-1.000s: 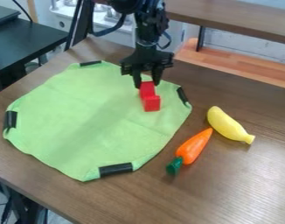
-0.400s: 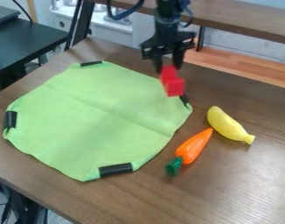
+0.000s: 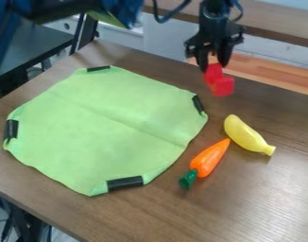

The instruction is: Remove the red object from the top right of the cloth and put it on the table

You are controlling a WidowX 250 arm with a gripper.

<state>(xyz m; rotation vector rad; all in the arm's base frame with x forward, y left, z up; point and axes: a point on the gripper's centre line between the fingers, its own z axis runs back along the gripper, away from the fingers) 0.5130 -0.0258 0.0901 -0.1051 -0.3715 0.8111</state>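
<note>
Looks like matt, lightly creased fabric on the green cloth [image 3: 99,127], with smoother black strips [image 3: 125,183] along its edges. Shows wood grain with a soft sheen on the brown surface [image 3: 245,198]. Gleams like smooth plastic on the carrot [image 3: 210,157] and banana [image 3: 246,136]; appears smooth on the red object [image 3: 222,86].

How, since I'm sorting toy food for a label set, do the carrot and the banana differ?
The carrot is orange with a green end; the banana is all yellow. The carrot is straight and tapers to a point, while the banana is gently curved with a narrow, blunt end. In the view, the carrot slants up to the right, the banana down to the right. Both lie on the table, off the cloth.
</note>
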